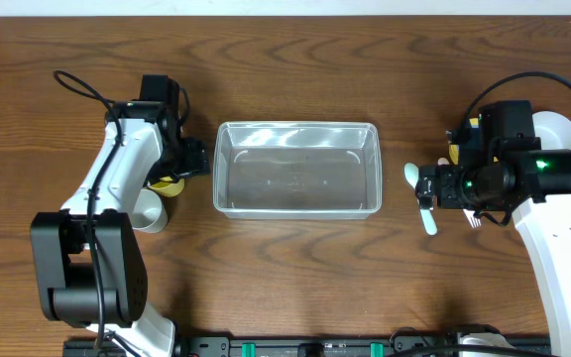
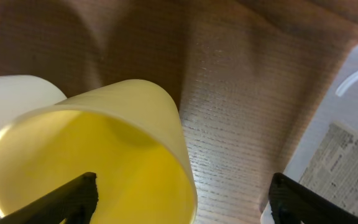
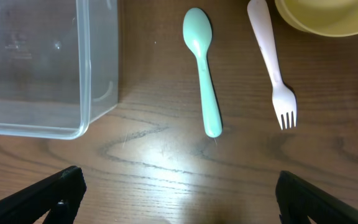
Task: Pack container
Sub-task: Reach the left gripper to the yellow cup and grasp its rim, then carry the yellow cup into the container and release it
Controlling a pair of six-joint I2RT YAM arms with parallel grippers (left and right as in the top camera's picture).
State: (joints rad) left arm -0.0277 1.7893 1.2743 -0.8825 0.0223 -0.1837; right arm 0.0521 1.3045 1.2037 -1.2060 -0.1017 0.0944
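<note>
Container (image 1: 296,174), clear shallow rectangular plastic, found empty at centre of brown wooden table (image 1: 285,283). Found right gripper (image 3: 179,180) spread open over mint-green plastic spoon (image 3: 202,74); left gripper (image 2: 184,183) likewise open at yellow plastic cup (image 2: 104,149). Judged best: centre on spoon's handle, descend squarely, then close.

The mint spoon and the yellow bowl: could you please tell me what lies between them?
A pale pink fork lies between the mint spoon and the yellow bowl, shown in the right wrist view.

Clear container (image 1: 296,170) upright, empty, mid-table.
</note>
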